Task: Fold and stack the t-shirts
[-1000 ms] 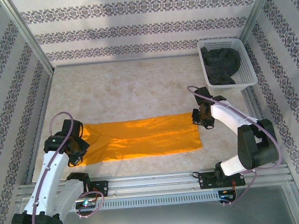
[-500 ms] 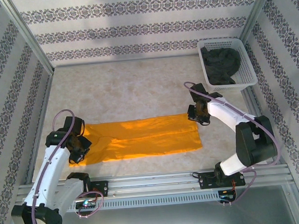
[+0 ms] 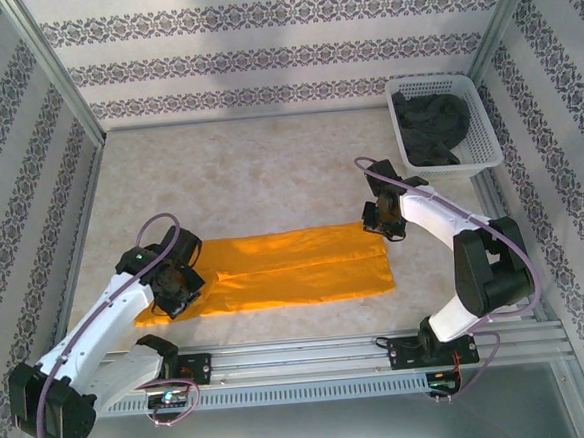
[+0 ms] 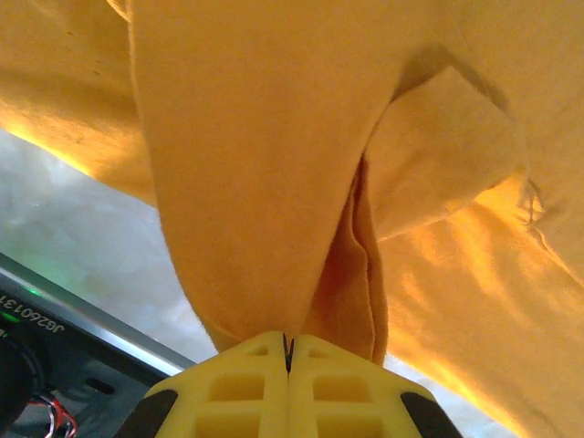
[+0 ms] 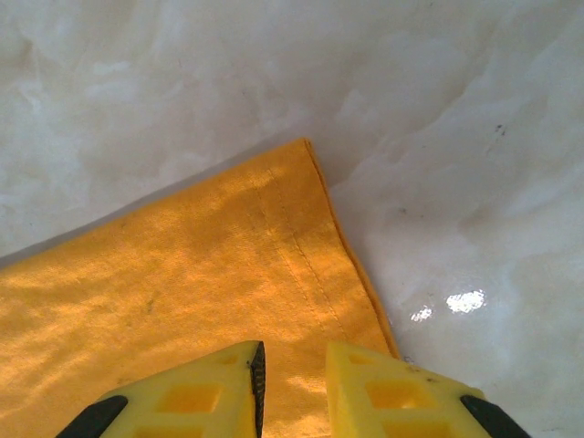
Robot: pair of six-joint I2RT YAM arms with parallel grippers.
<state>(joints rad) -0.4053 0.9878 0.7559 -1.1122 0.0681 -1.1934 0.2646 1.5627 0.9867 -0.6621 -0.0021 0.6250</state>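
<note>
The mustard-orange t-shirt (image 3: 296,269) lies as a long folded strip across the near part of the table. My left gripper (image 3: 176,285) is over its left end, shut on a fold of the orange cloth (image 4: 255,182). That cloth hangs in loose folds from my left gripper (image 4: 287,342). My right gripper (image 3: 382,223) stands at the strip's far right corner. In the right wrist view my right gripper (image 5: 294,365) is narrowly open above the flat hemmed corner (image 5: 301,219). The dark charcoal t-shirt (image 3: 431,129) lies crumpled in the basket.
The white lattice basket (image 3: 484,135) sits at the back right, against the patterned wall. A metal rail (image 3: 301,354) runs along the table's near edge, just below the orange strip. The marbled tabletop (image 3: 249,172) stretches behind the shirt.
My left gripper has moved rightward with a fold of the shirt, the strip's left end staying in place. My right gripper has shifted a little farther back and left, onto the far right corner.
</note>
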